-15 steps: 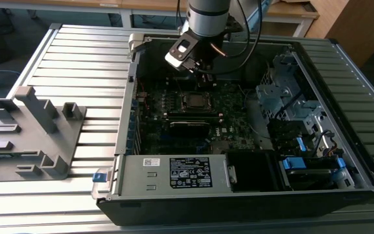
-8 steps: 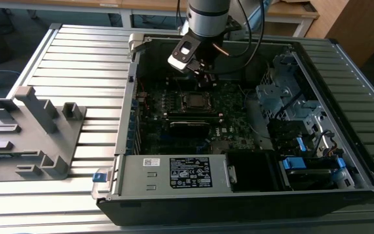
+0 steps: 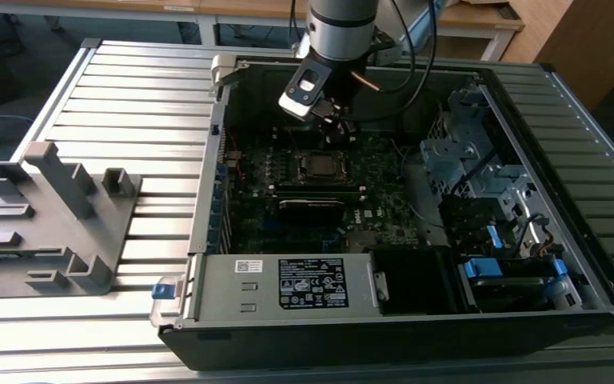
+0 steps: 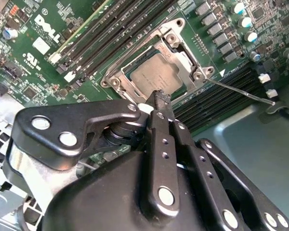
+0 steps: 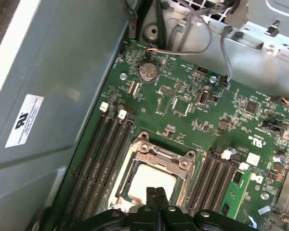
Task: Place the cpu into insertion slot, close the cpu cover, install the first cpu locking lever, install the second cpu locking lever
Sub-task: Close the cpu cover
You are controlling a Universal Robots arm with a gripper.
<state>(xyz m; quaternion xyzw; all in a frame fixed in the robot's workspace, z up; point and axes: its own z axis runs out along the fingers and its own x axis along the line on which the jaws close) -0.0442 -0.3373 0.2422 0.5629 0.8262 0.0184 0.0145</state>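
The cpu (image 5: pixel 151 182) flat in its socket, jaws closed above it

The cpu lay flat in the insertion slot (image 3: pixel 301 166), its dull silver-grey top facing up. Being square, it showed no long axis, and its edges ran parallel to the memory slots (image 5: pixel 103 159) on either side. The cpu cover (image 4: pixel 185 57) lay down around it. A thin wire lever (image 4: pixel 241 91) stuck out from one corner. The gripper (image 5: pixel 156 192) hung over the cpu's edge, jaws pressed together and holding nothing, inside the open computer case (image 3: pixel 205 200) on the slatted surface (image 3: pixel 105 88)

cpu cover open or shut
Shut: in both wrist views the cpu cover lies flat, framing the cpu.
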